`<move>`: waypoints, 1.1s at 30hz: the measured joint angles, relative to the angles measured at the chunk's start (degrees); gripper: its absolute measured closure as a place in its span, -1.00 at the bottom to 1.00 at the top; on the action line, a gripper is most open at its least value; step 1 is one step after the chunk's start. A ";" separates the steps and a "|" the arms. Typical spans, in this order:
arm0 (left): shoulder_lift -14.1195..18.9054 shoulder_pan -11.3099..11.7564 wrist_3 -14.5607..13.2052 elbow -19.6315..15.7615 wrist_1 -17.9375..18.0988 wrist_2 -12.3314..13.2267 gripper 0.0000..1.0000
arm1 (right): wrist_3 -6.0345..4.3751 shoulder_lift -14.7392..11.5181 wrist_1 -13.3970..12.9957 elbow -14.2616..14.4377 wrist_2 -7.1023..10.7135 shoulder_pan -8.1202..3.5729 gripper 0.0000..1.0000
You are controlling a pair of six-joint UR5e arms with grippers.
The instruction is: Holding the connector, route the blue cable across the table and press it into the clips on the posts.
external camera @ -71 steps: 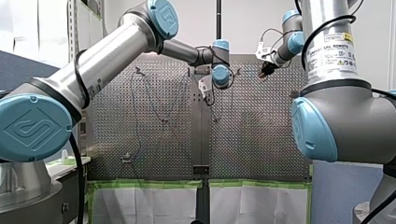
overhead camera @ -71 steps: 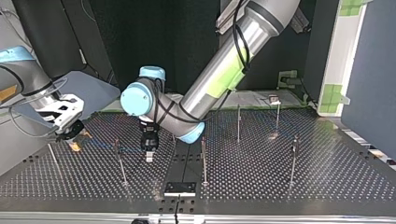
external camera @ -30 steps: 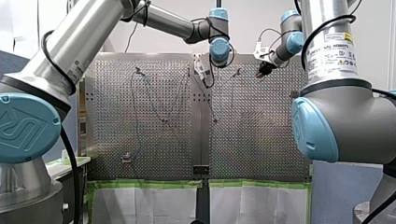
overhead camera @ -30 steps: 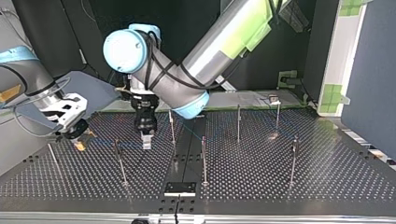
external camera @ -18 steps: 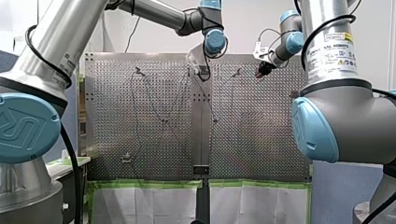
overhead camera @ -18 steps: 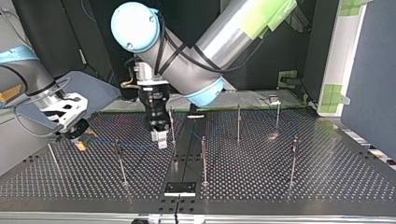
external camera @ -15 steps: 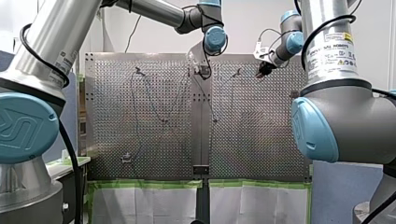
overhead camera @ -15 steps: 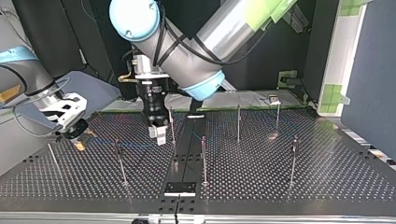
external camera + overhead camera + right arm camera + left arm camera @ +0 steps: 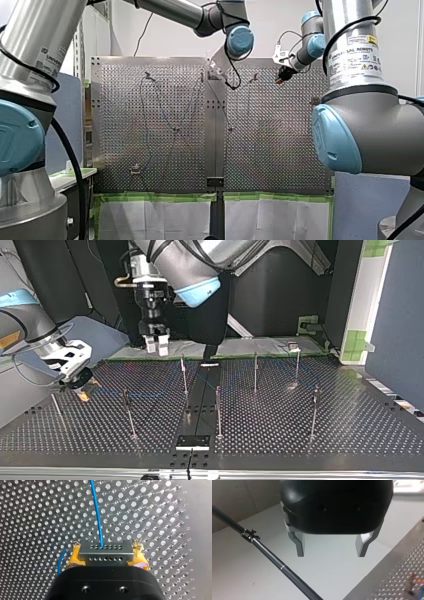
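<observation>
My right jaws clamp the connector (image 9: 106,552) at the top view's middle left, low over the tabletop (image 9: 300,430). The blue cable (image 9: 97,512) looks thin, light and floppy, so steer by the rigid connector. My left jaws hang wide and empty.

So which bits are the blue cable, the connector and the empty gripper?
blue cable (image 9: 98,517), right wrist view, its straight stretch.
connector (image 9: 106,552), right wrist view, its grey holed face.
left gripper (image 9: 330,555), left wrist view, midway between its open fingertips.
</observation>
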State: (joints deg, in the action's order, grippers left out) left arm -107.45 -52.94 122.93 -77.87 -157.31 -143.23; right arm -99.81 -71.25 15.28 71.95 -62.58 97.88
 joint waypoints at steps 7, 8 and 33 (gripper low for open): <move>-0.01 -4.02 -0.96 -4.09 4.09 -3.89 -1.00 | 0.00 0.01 -0.06 0.00 -0.01 -0.01 1.00; 0.00 -4.35 -1.31 -4.53 4.56 -4.11 -1.00 | 0.02 0.01 -0.07 -0.01 -0.01 0.00 1.00; -2.72 -0.68 -7.66 -18.94 18.97 -4.55 -1.00 | 0.21 0.09 0.09 0.00 -0.01 -0.10 1.00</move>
State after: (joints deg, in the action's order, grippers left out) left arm -110.17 -53.61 115.27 -96.81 -138.34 -147.79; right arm -99.60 -71.16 15.37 71.95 -62.58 97.79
